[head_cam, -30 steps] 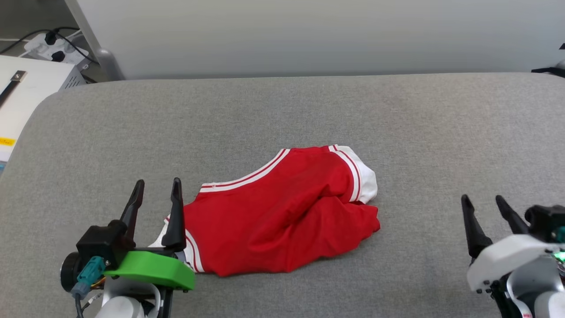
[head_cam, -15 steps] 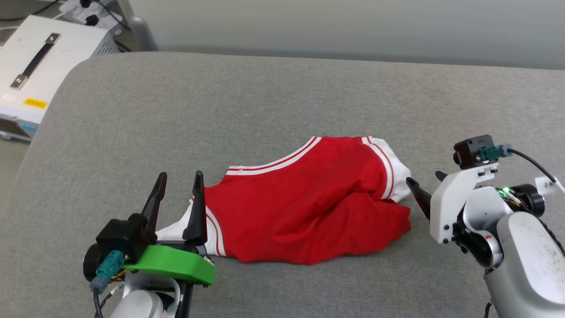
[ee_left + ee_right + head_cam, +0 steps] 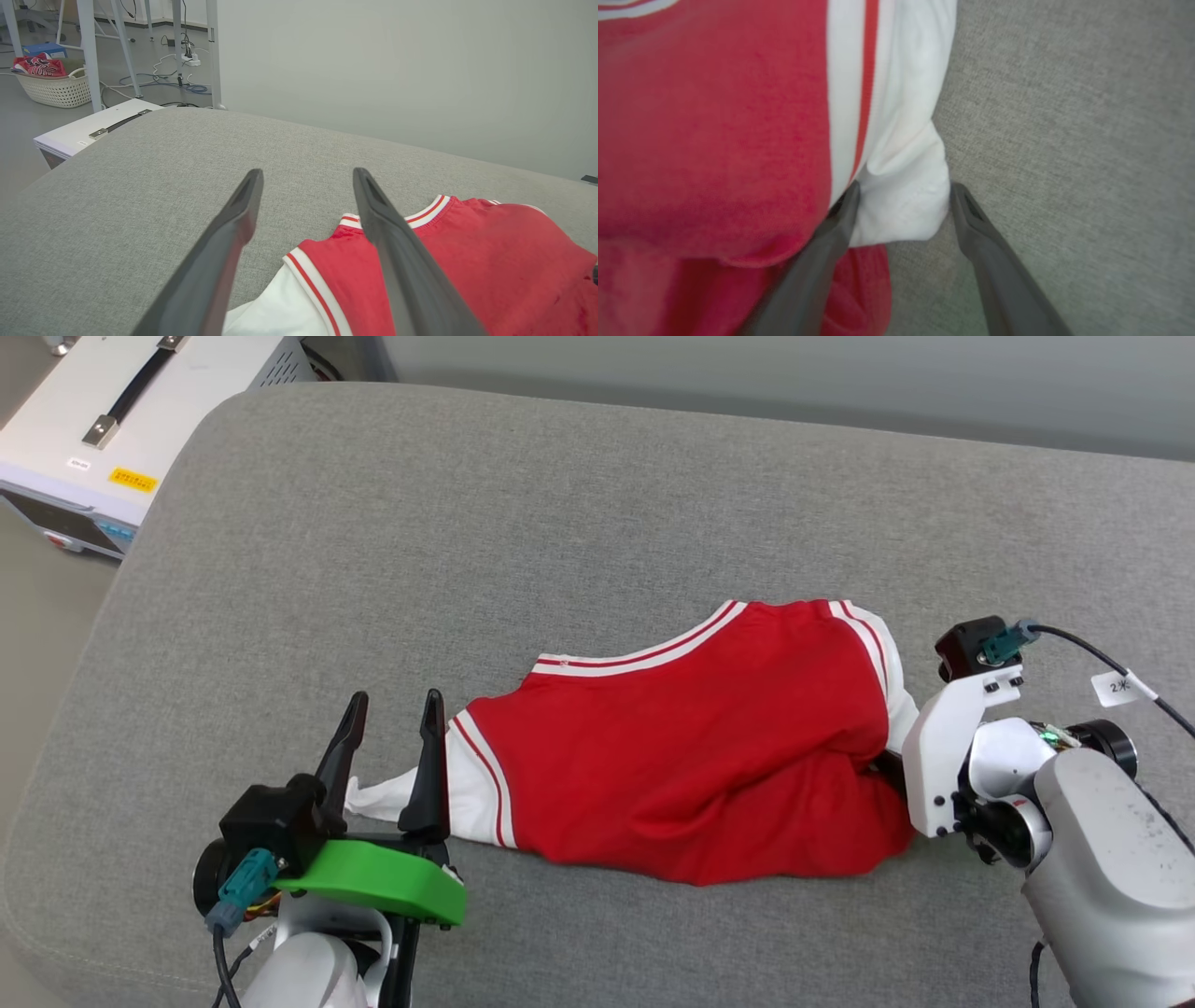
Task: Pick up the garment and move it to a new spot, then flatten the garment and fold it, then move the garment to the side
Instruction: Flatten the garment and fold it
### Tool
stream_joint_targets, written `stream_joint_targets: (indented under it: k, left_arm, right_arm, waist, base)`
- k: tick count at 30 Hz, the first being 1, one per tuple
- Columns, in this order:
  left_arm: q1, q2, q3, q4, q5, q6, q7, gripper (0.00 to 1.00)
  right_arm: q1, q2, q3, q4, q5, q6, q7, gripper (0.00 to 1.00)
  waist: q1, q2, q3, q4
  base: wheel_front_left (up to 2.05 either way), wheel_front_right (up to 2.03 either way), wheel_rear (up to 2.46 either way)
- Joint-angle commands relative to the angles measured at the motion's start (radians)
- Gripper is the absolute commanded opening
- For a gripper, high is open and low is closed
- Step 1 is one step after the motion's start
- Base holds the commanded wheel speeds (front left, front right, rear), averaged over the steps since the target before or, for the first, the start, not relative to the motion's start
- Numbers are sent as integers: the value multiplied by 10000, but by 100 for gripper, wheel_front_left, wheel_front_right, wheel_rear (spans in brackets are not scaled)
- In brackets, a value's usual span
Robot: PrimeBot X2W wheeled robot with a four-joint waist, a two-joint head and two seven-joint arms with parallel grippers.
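Where garment (image 3: 691, 775) lies crumpled on grey woven tabletop (image 3: 560, 523), we note soft red jersey, white sleeves, striped trim. Our left hand (image 3: 397, 695) spread over one sleeve tip; our right hand (image 3: 903, 186) spread, fingers (image 3: 831, 233) straddling other bunched sleeve.

The left gripper (image 3: 308, 171) is held level well above the grey padded surface (image 3: 140, 177), its two dark fingers spread wide with bare grey fabric showing between their tips. The garment (image 3: 490, 261) lies on the surface well in from its far edge, its white sleeve (image 3: 275, 312) between the lower parts of the fingers and its striped collar (image 3: 423, 215) beside one finger. Past the surface's left edge stands a white box (image 3: 88, 133), and farther off a pale basket (image 3: 56, 91) holds red cloth.
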Motion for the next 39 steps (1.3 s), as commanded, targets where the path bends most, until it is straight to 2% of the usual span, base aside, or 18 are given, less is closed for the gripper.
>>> stream_joint_targets:
  k: [1,2,3,12,16,20,22,24,29,30,31,32,33,34,39]
  left_arm:
    - [-155,-40,46,69,-37,-84,-99,100]
    - [-144,-46,70,99,-38,-91,-103,100]
    - [-124,-48,107,131,-42,-96,-108,100]
    - [173,25,348,244,-35,-126,-129,100]
    - [412,87,432,232,-68,-94,-131,100]
    - [648,150,446,216,-144,-57,-72,100]
    - [793,169,432,200,-202,-21,3,100]
    - [879,178,421,196,-238,5,54,100]
    - [1050,217,402,225,-332,59,207,100]
    - [1067,225,399,231,-342,65,223,100]
    - [1085,233,394,239,-356,68,240,100]
    - [1098,239,389,251,-367,68,254,100]
    - [1119,248,383,266,-381,70,273,100]
    - [1137,257,378,276,-390,73,288,100]
    - [1264,336,358,265,-427,106,384,100]
  right_arm:
    - [229,104,243,537,182,-7,309,58]
    - [214,123,308,622,303,-7,368,7]
    - [166,108,355,662,431,-7,371,0]
    - [-250,-792,30,-369,488,-7,-769,0]
    - [185,-1198,-735,-1220,300,-7,-1061,0]
    - [1282,-1400,-2030,-2303,-51,-7,-998,0]
    - [2466,-1253,-3166,-3176,-459,-7,-780,0]
    - [3310,-951,-3770,-3704,-664,-7,-573,0]
    - [5188,192,-4715,-4532,-1166,-7,-214,0]
    - [5401,401,-4775,-4559,-1191,-7,-195,5]
    - [5611,597,-4802,-4567,-1249,-7,-224,18]
    - [5729,742,-4819,-4561,-1273,-7,-290,40]
    - [5834,930,-4839,-4572,-1264,-7,-387,76]
    - [5898,1040,-4866,-4620,-1312,-7,-535,100]
    - [5951,1449,-5291,-5179,-1700,-7,-2229,100]
  waist:
    - [0,0,7,23]
    - [0,0,-11,8]
    - [0,0,-40,-27]
    - [0,0,-565,-540]
    - [0,0,-832,-836]
    - [0,0,-1009,-1077]
    - [0,0,-1119,-1183]
    - [0,0,-1181,-1229]
    - [0,0,-1251,-1293]
    - [0,0,-1258,-1300]
    - [0,0,-1270,-1306]
    - [0,0,-1295,-1307]
    - [0,0,-1326,-1311]
    - [0,0,-1354,-1311]
    - [0,0,-1559,-1299]
  base:
    - [0,0,0]
    - [0,0,0]
    - [0,0,0]
    - [0,0,0]
    - [0,0,0]
    - [0,0,0]
    - [0,0,0]
    - [0,0,0]
    - [0,0,0]
    - [0,0,0]
    - [0,0,0]
    - [0,0,0]
    - [0,0,0]
    - [0,0,0]
    - [0,0,0]
